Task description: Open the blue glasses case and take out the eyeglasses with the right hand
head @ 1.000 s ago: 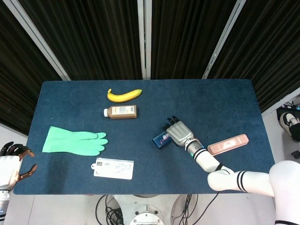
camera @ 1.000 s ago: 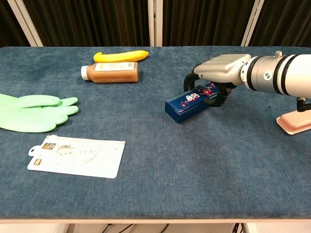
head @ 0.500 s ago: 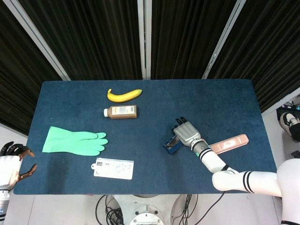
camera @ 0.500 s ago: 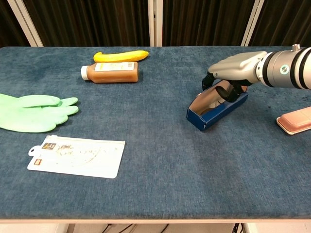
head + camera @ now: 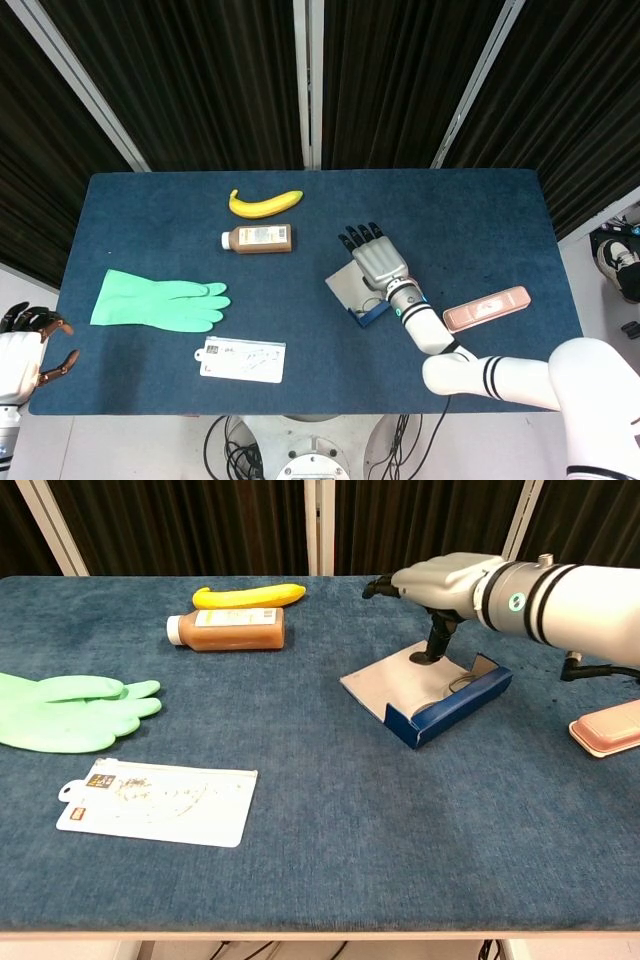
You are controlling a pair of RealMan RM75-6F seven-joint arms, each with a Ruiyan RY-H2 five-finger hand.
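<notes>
Right hand (image 5: 440,585) hovers directly over the open blue rectangular glasses case (image 5: 430,695), palm down with fingers stretched forward and holding nothing; one dark finger (image 5: 437,640) points down onto the opened lid. In the head view the same right hand (image 5: 375,262) covers much of the case (image 5: 362,300). The case lies on the blue cloth-covered bench (image 5: 400,860), its grey-lined lid (image 5: 385,680) folded flat toward the brown bottle (image 5: 228,630), the blue tray on the side toward the pink oblong box (image 5: 607,727). Its long axis runs diagonally, from the bench's front toward the far right. A thin curved wire, probably the eyeglasses (image 5: 458,683), shows in the tray just below the hand. The right hand points more forward than down, and it is far nearer than the left hand (image 5: 20,345), which rests curled at the bench's edge beyond the green rubber glove (image 5: 160,302). Its fingers are half open and hold nothing.
</notes>
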